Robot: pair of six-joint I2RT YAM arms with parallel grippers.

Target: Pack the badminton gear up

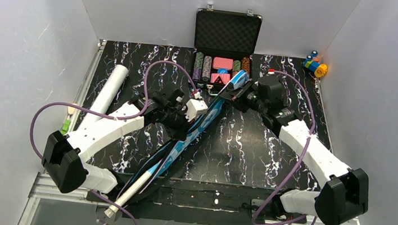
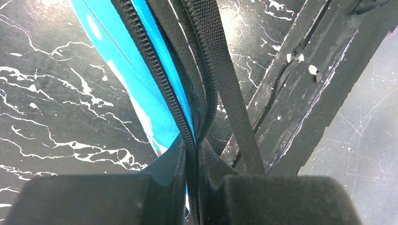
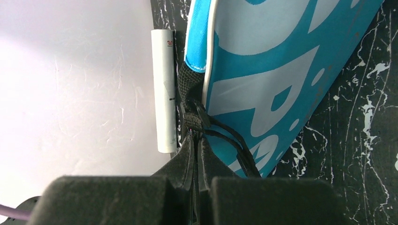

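Firmly pinched the bag's [image 3: 281, 70] zipper [image 2: 155, 70] with the left gripper [image 2: 191, 154], jaws together; nipped its black strap [image 3: 193, 119] with the right gripper [image 3: 195, 140], likewise closed. Counted one bag, one tube [image 3: 164, 93].

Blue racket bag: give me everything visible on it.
Long blue racket bag, fabric-looking: big white lettering, white piping, black zipper along its edge, black webbing strap. It is held diagonally above the marbled table, far end by the open chip case, a pale handle poking out the near end. Left gripper is shut on the zipper edge; right gripper is shut on a black loop at the far end.
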